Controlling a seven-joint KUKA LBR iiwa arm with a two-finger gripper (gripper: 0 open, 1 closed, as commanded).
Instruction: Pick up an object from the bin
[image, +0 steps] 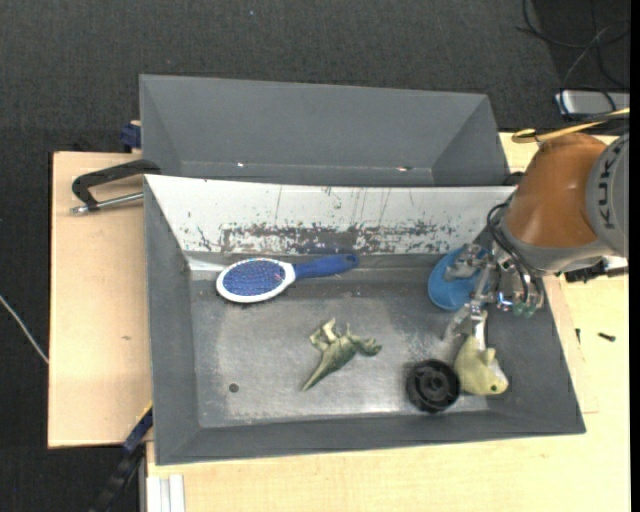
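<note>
Five loose things lie in the grey bin (250, 385) in the camera view. A blue oval hairbrush (256, 279) rests against the far wall at the left, and a green toy dinosaur (340, 350) lies on its side near the middle. A blue rounded thing (447, 285) sits at the far right. In the near right corner, a black round piece (432, 386) like a small wheel sits just beside a pale yellow lumpy toy (483, 372).

The hand (470, 326) comes down from under the orange wrist cover (560, 200) at the right. Its tip points at the upper, narrower end of the pale yellow toy, which lies directly below it and stretches toward the near wall. I cannot tell whether the tip touches the toy, or whether the hand is apart or together, because the metal parts run into one another there. The blue rounded thing is just behind the hand and partly hidden by it. The dinosaur and the brush are well apart from it, to the left.

The yellow toy looks small and light, probably rubber or soft plastic, so it should give a little under pressure and is unlikely to break. Its rounded, smooth surface may slip out of a shallow pinch. The narrow upper end looks like the best place to take hold, gripped across its width. That keeps the hand clear of the black piece on the toy's left side and the sloping bin wall on its right.
</note>
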